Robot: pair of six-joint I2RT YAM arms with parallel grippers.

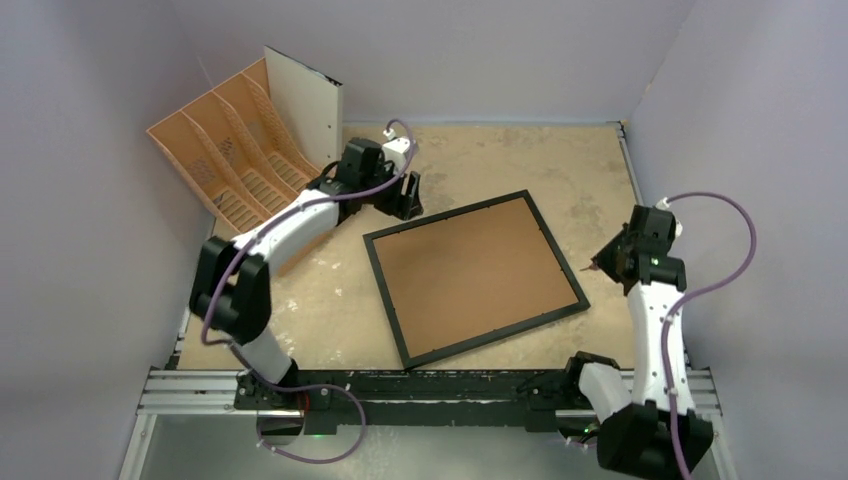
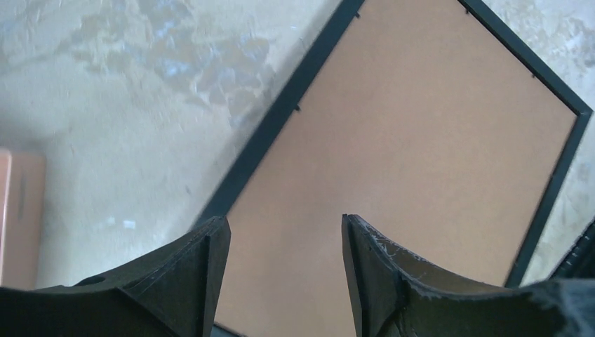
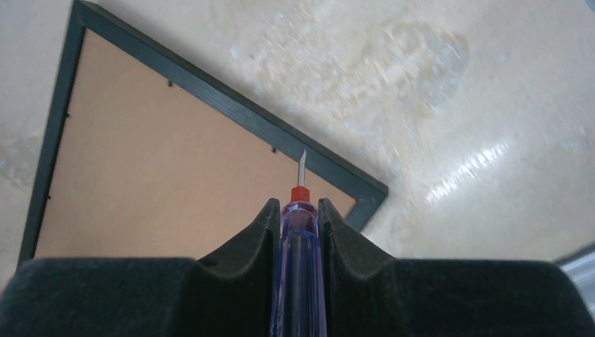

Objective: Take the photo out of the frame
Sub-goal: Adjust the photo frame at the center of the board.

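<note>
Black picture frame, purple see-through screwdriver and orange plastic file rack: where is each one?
Black picture frame (image 1: pixel 475 278): top camera, middle of its brown fibreboard back.
Purple see-through screwdriver (image 3: pixel 299 267): right wrist camera, on its handle.
Orange plastic file rack (image 1: pixel 215 165): top camera, its slotted middle part.

Flat frame (image 1: pixel 475 278) mid-table, low: room to pass over it. Bare table (image 1: pixel 560 165) from 12 to 2 o'c, plus a strip at 8 o'c btwn frame & L arm (image 1: pixel 290 225). At 10 o'c organiser (image 1: pixel 235 150) w/ white board (image 1: pixel 305 105) upright at its right end blocks the far-left corner. L gripper (image 1: pixel 405 200) by frame's 11 o'c corner, jaws apart, gap free. R gripper (image 1: pixel 607 262) at frame's 3 o'c edge, clamped on screwdriver (image 3: pixel 299 239), tip near that edge. At 9, 12 & 3 o'c walls (image 1: pixel 90 150) close in.
</note>
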